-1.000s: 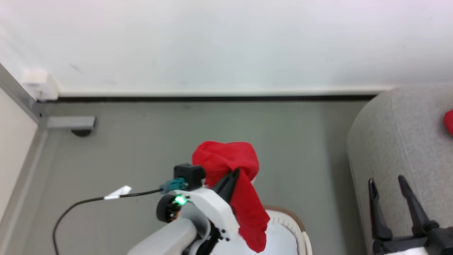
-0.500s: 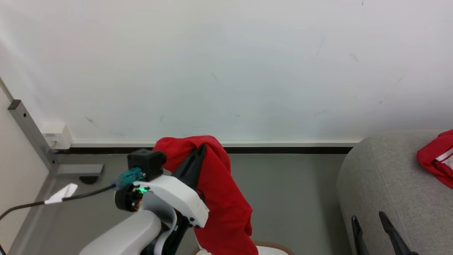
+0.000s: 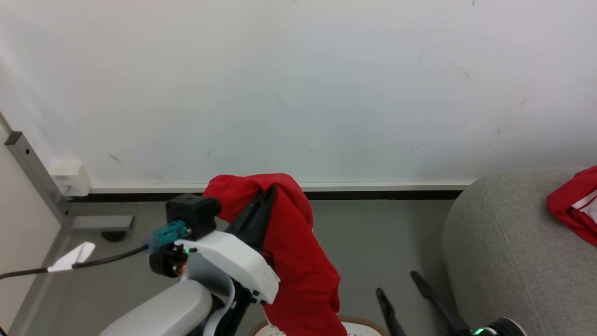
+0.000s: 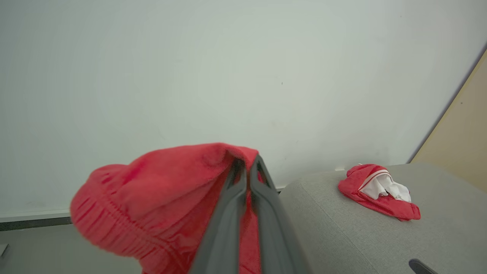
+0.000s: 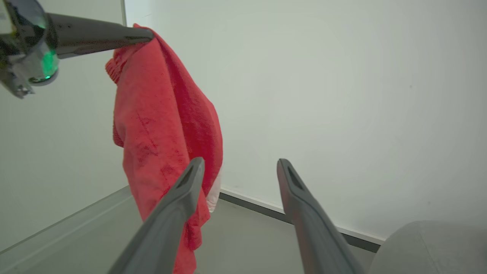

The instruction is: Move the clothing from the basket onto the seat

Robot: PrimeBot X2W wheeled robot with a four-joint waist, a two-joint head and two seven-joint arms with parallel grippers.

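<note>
My left gripper (image 3: 272,189) is raised and shut on a bright red piece of clothing (image 3: 298,261), which hangs in a long fold from its tips down over the basket. Of the basket, a brown rim (image 3: 366,323) peeks in at the bottom edge. In the left wrist view the gripper (image 4: 247,160) pinches the bunched clothing (image 4: 159,198). The grey seat (image 3: 503,242) stands at the right, with a second red garment (image 3: 571,210) lying on it. My right gripper (image 3: 397,284) is open beside the seat, holding nothing; its wrist view shows its spread fingers (image 5: 240,163) near the hanging clothing (image 5: 163,125).
A white wall with a dark skirting strip (image 3: 382,195) runs behind. At the left, a metal post (image 3: 39,179) and a wall box (image 3: 70,179) stand by a beige panel. A black cable (image 3: 93,261) trails from my left wrist over the grey floor (image 3: 373,242).
The head view has tilted up. My left gripper has lifted the clothing higher above the basket. My right gripper has swung left, away from the seat's front, toward the hanging clothing.
</note>
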